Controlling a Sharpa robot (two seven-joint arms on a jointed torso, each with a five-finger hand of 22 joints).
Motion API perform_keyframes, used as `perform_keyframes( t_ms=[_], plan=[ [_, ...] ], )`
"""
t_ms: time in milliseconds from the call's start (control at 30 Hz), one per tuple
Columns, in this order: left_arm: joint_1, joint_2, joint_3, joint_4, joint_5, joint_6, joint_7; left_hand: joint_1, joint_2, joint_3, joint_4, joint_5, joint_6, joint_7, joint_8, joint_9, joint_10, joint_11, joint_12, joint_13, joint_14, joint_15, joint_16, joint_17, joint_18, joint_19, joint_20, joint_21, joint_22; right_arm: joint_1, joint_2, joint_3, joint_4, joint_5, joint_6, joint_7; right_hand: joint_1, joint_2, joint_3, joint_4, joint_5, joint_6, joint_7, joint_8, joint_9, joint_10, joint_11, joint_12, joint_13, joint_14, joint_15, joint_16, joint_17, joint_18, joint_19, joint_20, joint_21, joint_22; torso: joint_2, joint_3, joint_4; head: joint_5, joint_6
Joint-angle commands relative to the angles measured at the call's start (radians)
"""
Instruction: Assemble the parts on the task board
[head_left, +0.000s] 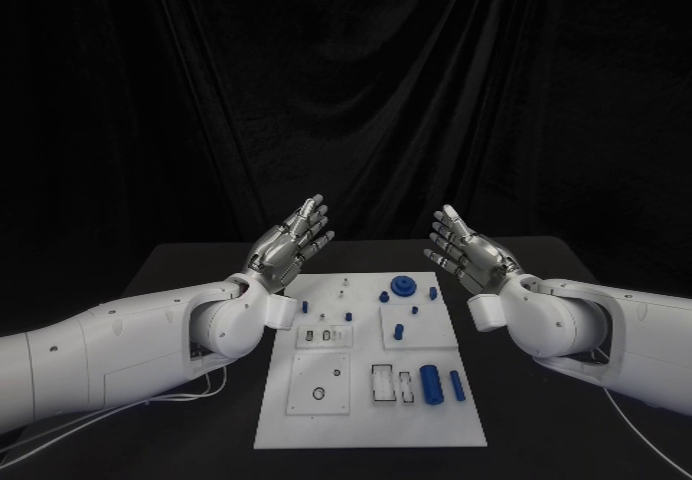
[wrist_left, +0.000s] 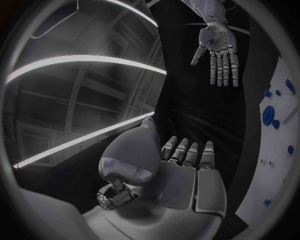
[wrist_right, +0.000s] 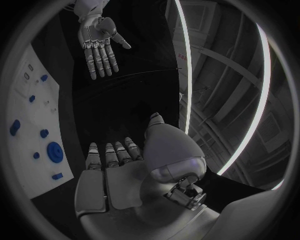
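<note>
- Black table (head_left: 173, 270), black curtain (head_left: 361, 110) hanging behind it, everything dark.
- The task board (head_left: 368, 425) lies mid-table, long axis running near to far; no writing on it can be read.
- Left hand (head_left: 290, 247) is raised past the board's far left corner, fingers straight, holding nothing.
- Right hand (head_left: 470, 252) mirrors it on the far right, palm inward, holding nothing too.
- Blue parts: a round disc (head_left: 404, 287) at the far end, a cylinder (head_left: 430, 383) lying lengthwise near the right edge.
</note>
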Motion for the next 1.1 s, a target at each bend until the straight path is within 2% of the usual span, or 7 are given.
perform_keyframes(
  t_ms=[33, 133, 233, 367, 633, 733, 1100],
  plan=[
    [-0.001, -0.012, 0.001, -0.002, -0.071, 0.072, 0.08, 0.012, 0.003, 0.005, 0.0, 0.006, -0.002, -0.007, 0.002, -0.001, 0.0, 0.006, 0.006, 0.001, 0.003, 0.007, -0.004, -0.001, -0.003, 0.002, 0.006, 0.007, 0.002, 0.002, -0.006, 0.001, -0.007, -0.024, 0.09, -0.032, 0.041, -0.005, 0.015, -0.003, 0.037, 0.023, 0.033, 0.017, 0.005, 0.006, 0.046, 0.029, 0.008, 0.001, 0.063, -0.004, -0.002, 0.016, 0.016, 0.051, 0.006, 0.008, 0.003, -0.001, 0.0012, 0.002, -0.01],
    [-0.001, -0.024, 0.001, -0.006, -0.121, 0.071, 0.088, 0.023, 0.0, 0.004, 0.0, 0.007, -0.002, -0.012, 0.002, -0.001, 0.006, 0.009, 0.016, 0.002, 0.007, 0.015, 0.0, 0.001, 0.001, 0.008, 0.016, 0.012, 0.004, 0.002, -0.011, 0.001, -0.016, -0.056, 0.118, -0.041, 0.069, -0.009, 0.015, -0.002, 0.056, 0.093, 0.091, 0.063, 0.017, 0.022, 0.079, 0.087, 0.019, 0.021, 0.128, 0.029, 0.013, 0.017, 0.074, 0.111, 0.044, 0.03, 0.005, -0.0005, 0.0036, -0.007, -0.016],
    [-0.001, -0.038, 0.001, -0.009, -0.175, 0.061, 0.103, 0.045, -0.001, 0.002, 0.0, 0.013, -0.002, -0.009, 0.002, -0.001, 0.025, 0.02, 0.038, 0.005, 0.035, 0.047, 0.019, 0.009, -0.002, 0.023, 0.044, 0.022, 0.009, 0.004, -0.014, 0.001, -0.025, -0.099, 0.154, -0.053, 0.062, -0.01, 0.004, 0.001, 0.027, 0.124, 0.083, 0.086, 0.023, 0.045, 0.141, 0.15, 0.03, 0.066, 0.146, 0.078, 0.031, 0.018, 0.146, 0.136, 0.087, 0.051, 0.007, 0.0012, 0.0106, -0.015, -0.02],
    [-0.001, -0.066, 0.001, -0.006, -0.24, 0.043, 0.124, 0.089, -0.018, -0.002, -0.001, 0.047, 0.011, -0.006, 0.004, 0.001, 0.052, 0.027, 0.063, 0.009, 0.048, 0.056, 0.022, 0.011, 0.003, 0.033, 0.059, 0.029, 0.012, 0.016, -0.017, 0.001, -0.032, -0.147, 0.204, -0.076, 0.073, -0.01, -0.003, 0.0, 0.002, 0.146, 0.097, 0.106, 0.025, 0.05, 0.155, 0.202, 0.033, 0.112, 0.173, 0.124, 0.042, 0.013, 0.238, 0.148, 0.134, 0.07, 0.011, 0.0016, 0.0126, -0.022, -0.037],
    [-0.001, -0.114, 0.001, -0.001, -0.278, 0.013, 0.149, 0.152, -0.02, -0.003, 0.003, 0.118, 0.102, 0.038, 0.023, 0.011, 0.122, 0.049, 0.141, 0.019, 0.12, 0.048, 0.045, 0.023, 0.016, 0.059, 0.065, 0.048, 0.018, 0.051, -0.056, 0.001, -0.038, -0.257, 0.192, -0.107, 0.324, -0.046, 0.063, -0.13, 0.216, 0.384, 0.152, 0.278, 0.084, 0.138, 0.178, 0.46, 0.055, 0.405, 0.213, 0.366, 0.088, -0.023, 0.573, 0.148, 0.264, 0.105, 0.022, 0.0012, 0.0028, -0.013, -0.077],
    [0.0, -0.134, 0.001, 0.011, -0.281, -0.003, 0.155, 0.234, -0.031, 0.012, -0.001, 0.235, 0.133, 0.047, 0.032, 0.015, 0.139, 0.057, 0.18, 0.023, 0.137, 0.034, 0.046, 0.026, 0.019, 0.066, 0.059, 0.053, 0.017, 0.073, -0.076, 0.001, -0.03, -0.335, 0.158, -0.125, 0.405, -0.047, 0.095, -0.196, 0.269, 0.402, 0.153, 0.308, 0.089, 0.221, 0.195, 0.6, 0.068, 0.528, 0.207, 0.433, 0.104, -0.008, 0.674, 0.145, 0.306, 0.117, 0.033, 0.0052, -0.0021, -0.009, -0.099],
    [0.003, -0.199, 0.001, 0.054, -0.35, -0.058, 0.177, 0.322, -0.05, 0.031, -0.005, 0.284, 0.189, 0.081, 0.051, 0.02, 0.156, 0.053, 0.228, 0.026, 0.138, 0.025, 0.041, 0.026, 0.021, 0.079, 0.057, 0.062, 0.019, 0.201, -0.107, 0.001, 0.009, -0.79, 0.046, -0.315, 0.49, -0.075, 0.146, -0.328, 0.235, 0.452, 0.174, 0.351, 0.08, 0.336, 0.191, 0.672, 0.061, 0.888, 0.105, 0.509, 0.1, 0.011, 0.894, 0.057, 0.552, 0.248, 0.075, 0.0115, 0.0181, -0.047, -0.156]
  ],
)
